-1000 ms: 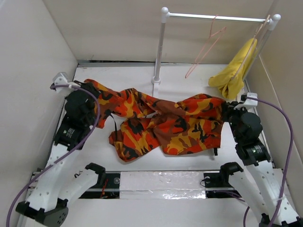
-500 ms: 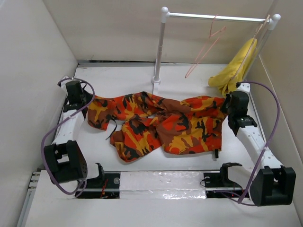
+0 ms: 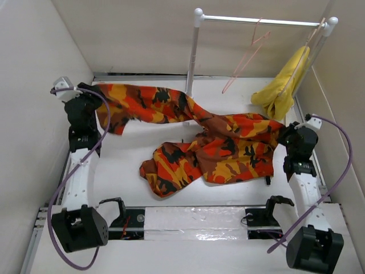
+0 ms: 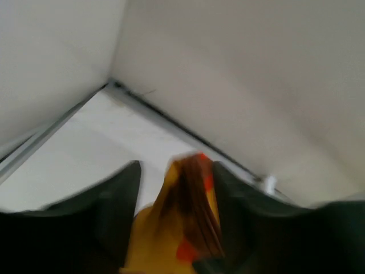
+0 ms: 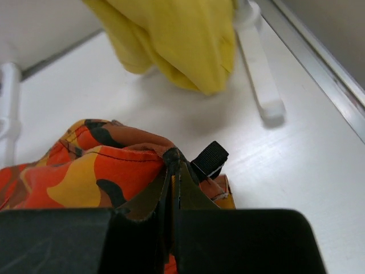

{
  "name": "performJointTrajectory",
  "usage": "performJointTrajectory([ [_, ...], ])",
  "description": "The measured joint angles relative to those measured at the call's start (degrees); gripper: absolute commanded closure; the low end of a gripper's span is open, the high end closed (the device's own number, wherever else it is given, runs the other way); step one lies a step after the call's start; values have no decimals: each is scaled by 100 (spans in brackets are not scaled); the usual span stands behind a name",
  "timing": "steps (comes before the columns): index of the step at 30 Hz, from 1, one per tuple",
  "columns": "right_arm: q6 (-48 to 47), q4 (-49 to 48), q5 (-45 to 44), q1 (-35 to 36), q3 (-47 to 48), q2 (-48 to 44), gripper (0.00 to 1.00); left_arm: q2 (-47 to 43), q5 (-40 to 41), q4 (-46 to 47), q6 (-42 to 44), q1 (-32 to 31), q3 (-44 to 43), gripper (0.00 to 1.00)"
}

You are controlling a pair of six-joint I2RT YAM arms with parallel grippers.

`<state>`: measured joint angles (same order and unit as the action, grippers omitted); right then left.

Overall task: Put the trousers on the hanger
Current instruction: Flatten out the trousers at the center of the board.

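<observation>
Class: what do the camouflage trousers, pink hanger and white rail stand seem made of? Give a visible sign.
Trousers: soft matt fabric; they fold and drape.
Hanger: thin wire, probably coated metal; slender rigid lines.
Rail stand: smooth white tube, plastic or painted metal.

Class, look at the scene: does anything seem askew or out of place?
Yes. The trousers lie twisted and bunched across the table, one leg stretched toward the far-left corner. The hanger hangs tilted on the rail, bare.
</observation>
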<state>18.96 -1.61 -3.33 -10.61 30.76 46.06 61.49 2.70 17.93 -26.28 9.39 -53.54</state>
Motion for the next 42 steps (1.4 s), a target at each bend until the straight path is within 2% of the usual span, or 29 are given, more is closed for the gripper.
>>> performJointTrajectory([
  [1,33,7,90,-181,-179,-28,100,74,232,20,31,9,173,33],
  [2,59,37,186,-348,-348,-92,100,240,448,-15,39,9,289,27],
  [7,94,157,603,-658,-640,-457,100,1335,942,-911,-101,94,339,31],
  [12,92,96,970,-658,-640,-527,100,1198,769,-1471,-452,59,254,33],
  [15,74,98,1165,-658,-640,-529,100,1220,719,-1659,-619,-302,92,41],
  [18,59,111,1331,-658,-640,-588,100,1381,704,-1794,-857,-898,105,68],
  [19,48,111,1379,-658,-640,-616,100,1449,702,-1827,-938,-1078,153,74],
  [20,33,114,1416,-658,-640,-643,100,1484,710,-1853,-999,-1259,227,85],
  [21,28,111,1449,-658,-640,-667,100,1493,782,-1864,-1067,-1462,352,87],
  [25,0,107,1591,-658,-640,-671,100,1558,1287,-2177,-1174,-2732,616,80],
  [27,-20,90,1676,-658,-640,-640,100,1655,1523,-2271,-1207,-3362,614,70],
  [28,-33,92,1705,-658,-640,-610,100,1694,1613,-2321,-1220,-3536,616,63],
  [29,-44,92,1733,-658,-640,-590,100,1725,1709,-2367,-1231,-3648,625,61],
  [31,-74,87,1784,-658,-640,-568,100,1751,1906,-2347,-1266,-3672,732,57],
  [42,-122,66,1952,-658,-640,-553,100,2865,2551,-2422,-1316,-3609,828,60],
])
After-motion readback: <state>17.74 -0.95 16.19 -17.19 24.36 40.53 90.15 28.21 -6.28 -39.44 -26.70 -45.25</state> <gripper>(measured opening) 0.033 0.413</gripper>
